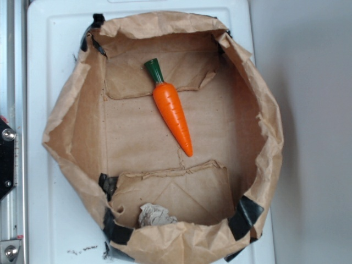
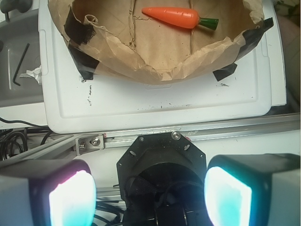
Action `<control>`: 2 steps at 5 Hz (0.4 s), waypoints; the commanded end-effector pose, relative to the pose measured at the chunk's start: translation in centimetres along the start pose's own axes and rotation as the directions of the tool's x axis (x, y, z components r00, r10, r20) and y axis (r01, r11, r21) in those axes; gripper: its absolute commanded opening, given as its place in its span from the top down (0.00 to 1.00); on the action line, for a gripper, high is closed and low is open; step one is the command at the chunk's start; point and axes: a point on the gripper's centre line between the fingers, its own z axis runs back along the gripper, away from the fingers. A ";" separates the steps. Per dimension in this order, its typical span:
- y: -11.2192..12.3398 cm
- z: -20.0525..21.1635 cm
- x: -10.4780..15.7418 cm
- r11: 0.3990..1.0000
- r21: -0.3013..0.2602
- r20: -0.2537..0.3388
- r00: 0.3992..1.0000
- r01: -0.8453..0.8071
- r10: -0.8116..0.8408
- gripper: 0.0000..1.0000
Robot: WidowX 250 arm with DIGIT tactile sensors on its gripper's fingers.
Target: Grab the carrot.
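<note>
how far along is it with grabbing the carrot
Nothing looks done yet. The carrot lies untouched on the floor of the brown paper bag, which sits on the white tray. In the wrist view the end effector is open, its two pads wide apart with nothing between them, and it is off to one side of the tray, not over the bag. The approach, lowering into the bag and closing on the carrot are all left.

We see the carrot (image 1: 172,108) (image 2: 176,17), glossy orange plastic tapering to a point, with a short dark green stem cap. It lies flat on its side on brown paper, untouched. In our wrist view it sits well ahead of the fingers (image 2: 70,197), lying crosswise, tip pointing left.
</note>
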 end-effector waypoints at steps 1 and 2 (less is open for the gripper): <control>0.0 0.0 0.0 1.000 0.000 0.000 1.000 0.000 0.000 0.00; -1.9 -1.6 4.8 0.995 0.027 0.021 0.995 -0.096 0.096 0.00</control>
